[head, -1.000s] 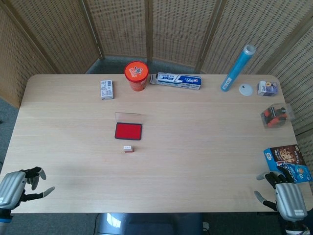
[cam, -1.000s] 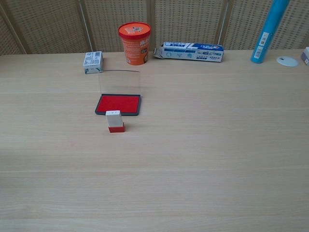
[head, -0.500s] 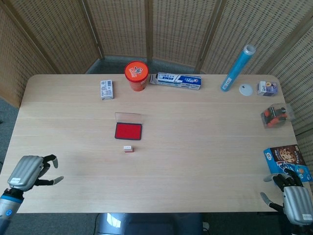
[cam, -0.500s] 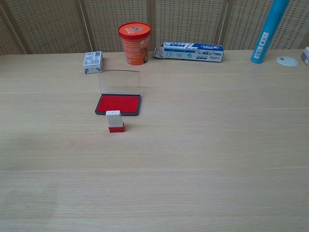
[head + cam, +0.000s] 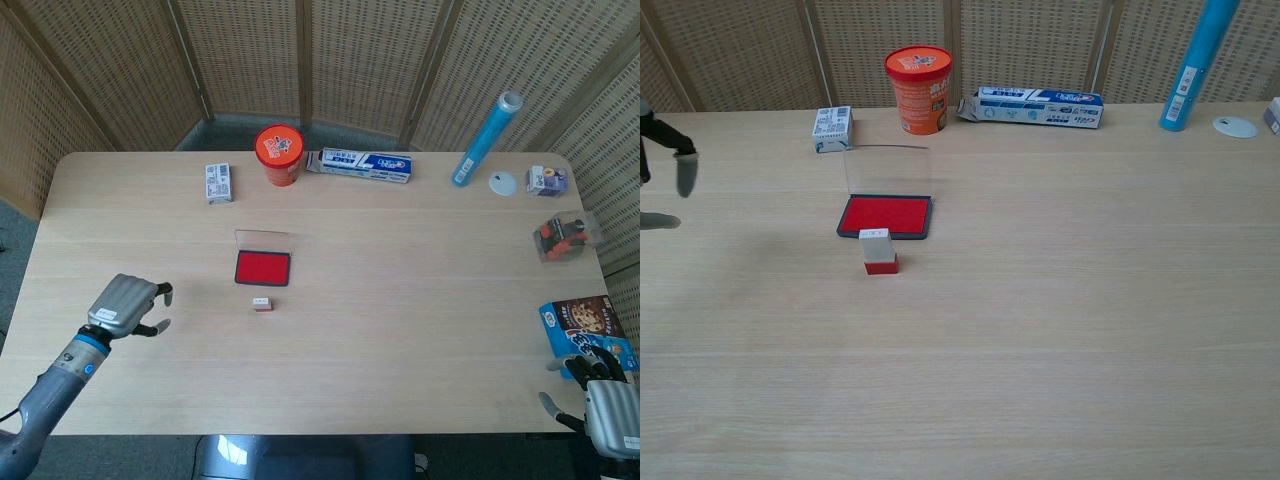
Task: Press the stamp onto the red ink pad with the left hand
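Note:
The small stamp (image 5: 261, 303) (image 5: 877, 250), white on top with a red base, stands upright on the table just in front of the red ink pad (image 5: 262, 268) (image 5: 885, 216). The pad's clear lid stands open behind it. My left hand (image 5: 124, 304) hovers over the table well to the left of the stamp, fingers apart, holding nothing; only its fingertips (image 5: 682, 170) show at the chest view's left edge. My right hand (image 5: 610, 412) is at the table's near right corner, fingers apart and empty.
At the back stand a small white box (image 5: 218, 183), an orange cup (image 5: 279, 154), a toothpaste box (image 5: 361, 165) and a blue tube (image 5: 485, 138). On the right are a white disc (image 5: 503, 182), a small box (image 5: 547, 180), a clear box (image 5: 566, 236) and a cookie packet (image 5: 585, 330).
My left hand has moved from the table's near left corner forward and rightward, toward the stamp, entering the chest view. My right hand has moved slightly to the right.

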